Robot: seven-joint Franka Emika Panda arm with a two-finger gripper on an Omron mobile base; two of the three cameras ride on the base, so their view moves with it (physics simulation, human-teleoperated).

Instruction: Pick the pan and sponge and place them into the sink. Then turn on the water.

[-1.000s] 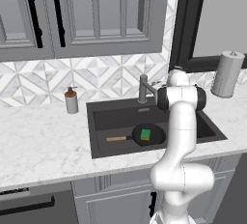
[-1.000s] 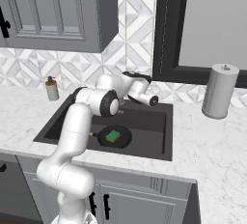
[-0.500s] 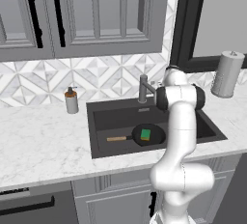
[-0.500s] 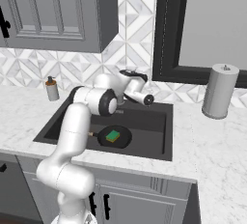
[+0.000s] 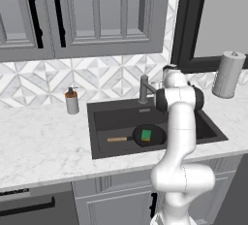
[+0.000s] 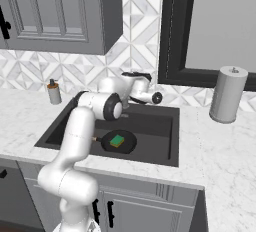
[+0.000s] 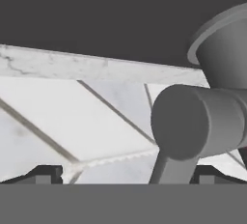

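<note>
The black pan (image 5: 149, 136) (image 6: 118, 141) lies flat in the dark sink (image 5: 193, 122) (image 6: 155, 133), its wooden handle (image 5: 118, 139) pointing left. The green sponge (image 5: 146, 134) (image 6: 117, 140) rests on the pan. My gripper (image 7: 130, 175) is open at the back of the sink, right up against the grey faucet (image 5: 144, 89) (image 7: 193, 121). A thick grey faucet part stands between my fingertips (image 7: 48, 172), and nothing is gripped. The water is out of view.
A soap bottle (image 5: 71, 101) (image 6: 54, 92) stands on the marble counter left of the sink. A paper towel roll (image 5: 227, 74) (image 6: 227, 93) stands at the right. Tiled backsplash (image 7: 72, 121) and cabinets rise close behind the faucet.
My hand has edged slightly closer to the faucet. The pan and sponge have not moved.
</note>
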